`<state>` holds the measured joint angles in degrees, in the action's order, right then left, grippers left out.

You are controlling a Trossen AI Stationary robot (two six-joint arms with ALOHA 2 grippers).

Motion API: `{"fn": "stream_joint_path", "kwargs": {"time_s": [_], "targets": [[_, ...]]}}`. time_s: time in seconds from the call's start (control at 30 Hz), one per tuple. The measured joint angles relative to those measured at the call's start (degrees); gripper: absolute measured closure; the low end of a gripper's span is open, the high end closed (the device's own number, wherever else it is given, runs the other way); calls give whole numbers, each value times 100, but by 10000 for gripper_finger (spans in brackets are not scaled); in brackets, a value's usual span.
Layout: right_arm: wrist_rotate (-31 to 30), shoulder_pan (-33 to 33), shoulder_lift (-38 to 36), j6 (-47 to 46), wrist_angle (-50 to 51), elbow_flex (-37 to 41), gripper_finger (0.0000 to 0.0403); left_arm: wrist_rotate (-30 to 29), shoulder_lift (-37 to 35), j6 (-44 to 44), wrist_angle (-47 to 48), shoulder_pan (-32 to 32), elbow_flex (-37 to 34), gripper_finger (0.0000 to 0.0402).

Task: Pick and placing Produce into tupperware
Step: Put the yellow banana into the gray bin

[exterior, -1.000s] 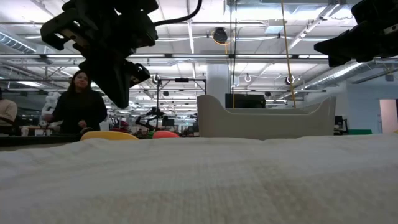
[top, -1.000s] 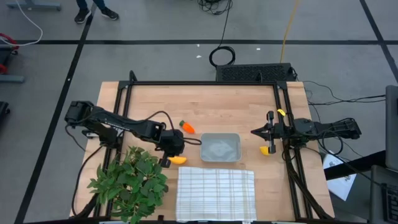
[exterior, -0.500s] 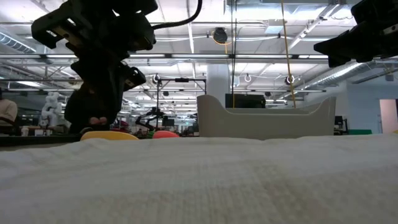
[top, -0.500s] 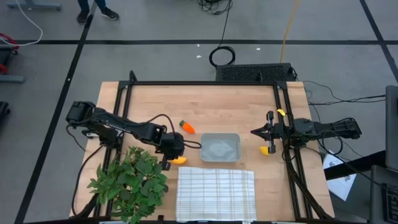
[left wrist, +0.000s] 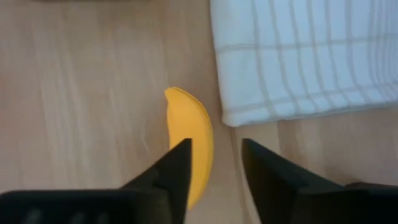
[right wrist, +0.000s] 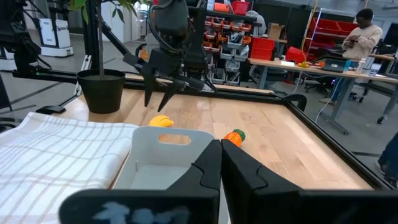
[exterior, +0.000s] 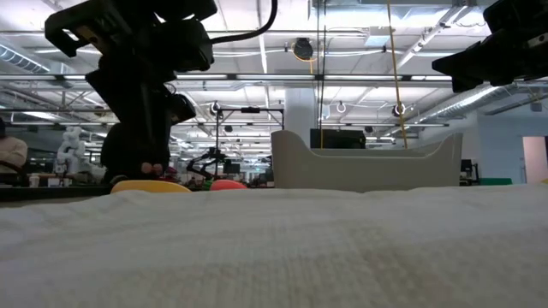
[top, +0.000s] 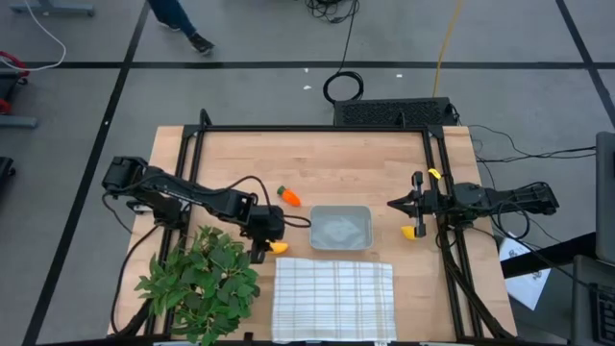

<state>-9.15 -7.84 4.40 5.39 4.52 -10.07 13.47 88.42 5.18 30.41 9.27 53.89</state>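
Your left gripper (left wrist: 214,171) partly open, straddling banana (left wrist: 189,140) on surface (left wrist: 81,106); cloth (left wrist: 298,56) just beside. Right gripper (right wrist: 219,163) clenched, tupperware (right wrist: 163,155) ahead.

Even overhead light falls on the desk (top: 317,159); the low view's near checked cloth (exterior: 274,248) is blurred, ceiling lamps glaring.

In the high view, we see only the tip of the banana (top: 279,247); the left gripper (top: 259,252) covers the rest. In the left wrist view, the dark fingers (left wrist: 177,171) hide the banana's near end. In the low view, the white cloth (exterior: 274,248) fills the front and hides the bottoms of the tupperware (exterior: 368,162) and the carrot (exterior: 227,184).
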Motion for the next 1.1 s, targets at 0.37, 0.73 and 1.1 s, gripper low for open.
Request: {"fn": "stream_joint_path", "kwargs": {"time_s": [0.37, 0.73, 1.1], "targets": [[0, -2, 2, -44, 2, -2, 403, -635, 0, -222, -17, 257, 0, 87], [0, -2, 2, -153, 6, 0, 403, -962, 44, -399, -52, 363, 0, 71], [0, -2, 8, -151, 13, 0, 403, -900, 673, -382, -109, 403, -2, 80]]}}
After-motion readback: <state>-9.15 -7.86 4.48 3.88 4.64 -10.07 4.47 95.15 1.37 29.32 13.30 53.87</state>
